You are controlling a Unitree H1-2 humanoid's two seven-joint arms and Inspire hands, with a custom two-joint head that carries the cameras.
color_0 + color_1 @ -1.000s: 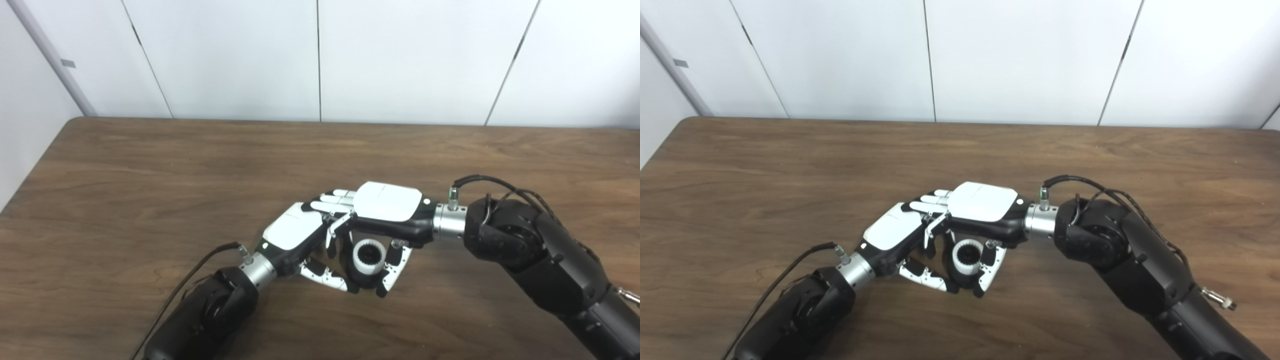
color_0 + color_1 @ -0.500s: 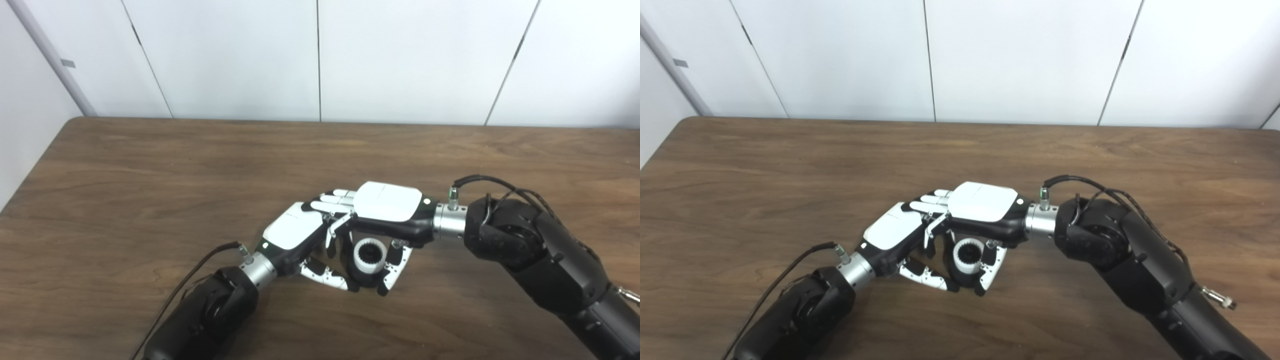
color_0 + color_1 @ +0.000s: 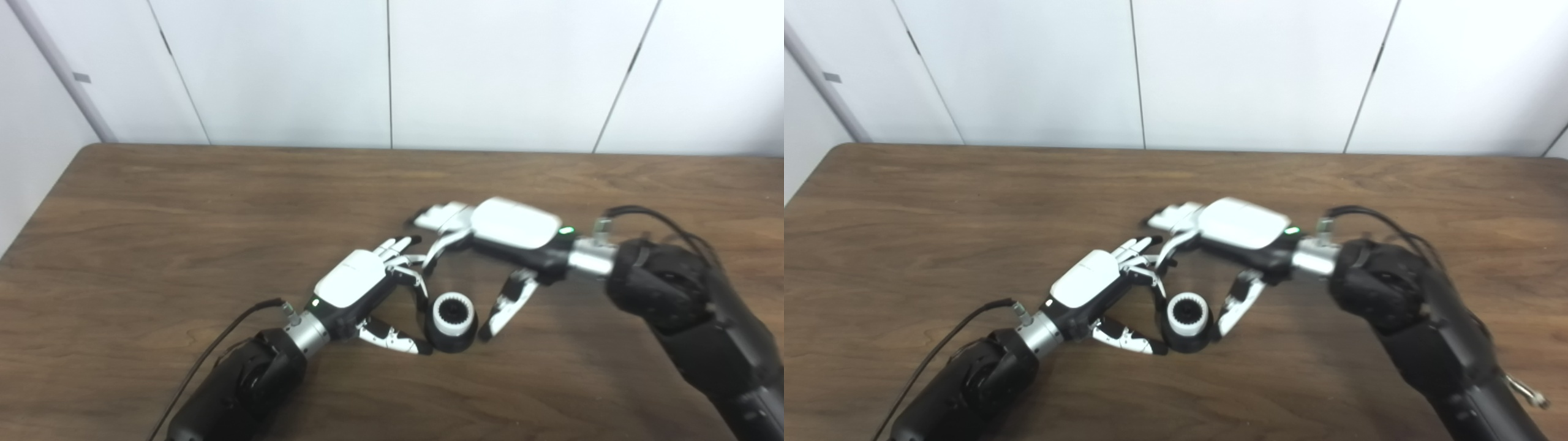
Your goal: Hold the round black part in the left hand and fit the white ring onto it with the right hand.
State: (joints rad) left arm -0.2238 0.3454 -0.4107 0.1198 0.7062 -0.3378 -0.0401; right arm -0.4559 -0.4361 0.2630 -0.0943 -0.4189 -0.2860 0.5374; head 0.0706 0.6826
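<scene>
Wooden table (image 3: 184, 202) bare apart from the work; right hand (image 3: 511, 229) sits up and off to the side, fingers spread, thumb hanging clear, holding nothing. Left hand (image 3: 361, 288) looks loosened, its fingertips (image 3: 421, 306) just beside the round black part (image 3: 456, 338), contact unclear. White ring (image 3: 454, 312) sits on top of it between both thumbs, so fitting looks done; only pulling away remains.

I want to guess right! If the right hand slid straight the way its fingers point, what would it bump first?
Probably nothing: the right hand points left, passing just beyond the left hand's fingertips, though depth is unclear.
</scene>
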